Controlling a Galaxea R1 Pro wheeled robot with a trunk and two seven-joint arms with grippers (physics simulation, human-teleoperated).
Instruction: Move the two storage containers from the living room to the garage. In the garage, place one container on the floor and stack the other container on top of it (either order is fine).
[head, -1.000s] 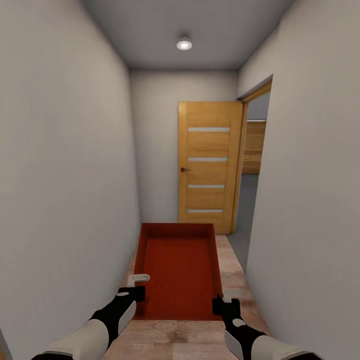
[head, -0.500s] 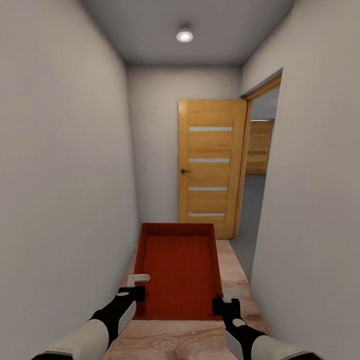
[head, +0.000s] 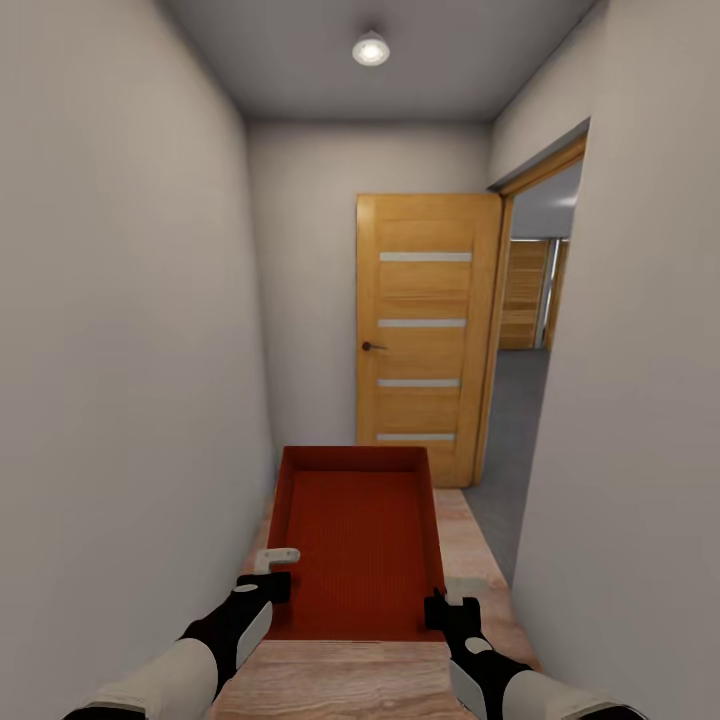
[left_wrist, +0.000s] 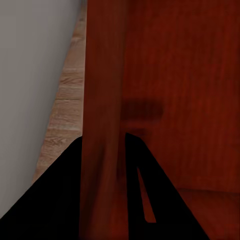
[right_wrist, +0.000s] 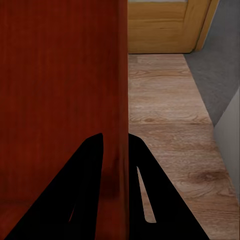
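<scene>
storage container: orange-red, fine ribbed base | door: honey wood, four pale horizontal strips | corridor floor: light wood plank | walls: pale grey | garage floor: dark grey

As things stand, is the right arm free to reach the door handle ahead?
Probably not. The right tool is shut on the storage container's wall, sharing its load with the left tool; the door handle sits well ahead, past the container.
</scene>
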